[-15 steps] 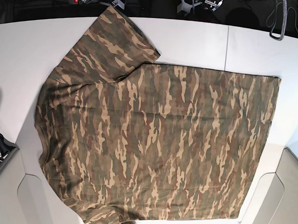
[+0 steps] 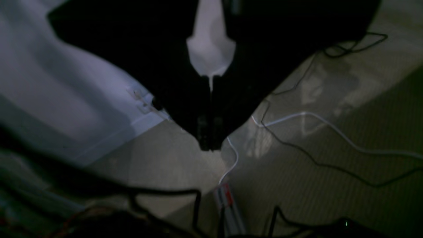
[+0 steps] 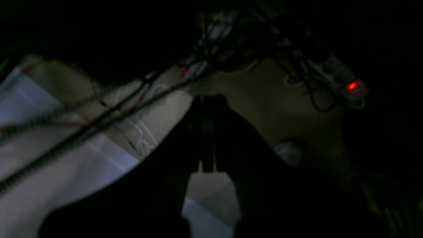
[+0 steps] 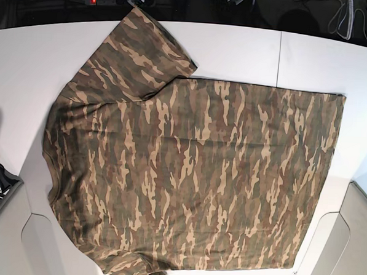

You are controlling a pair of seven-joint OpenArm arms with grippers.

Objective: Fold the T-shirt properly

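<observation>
The T-shirt [image 4: 188, 168] lies spread flat on the white table [image 4: 237, 51], collar end at the left, hem at the right, one sleeve reaching toward the far edge. Both grippers show only in part at the top edge of the base view, beyond the table, so both are well clear of the cloth. In the wrist views, the right gripper [image 3: 207, 132] and left gripper [image 2: 210, 132] are each closed on nothing, over the floor and cables [image 2: 314, 138] beside the table.
</observation>
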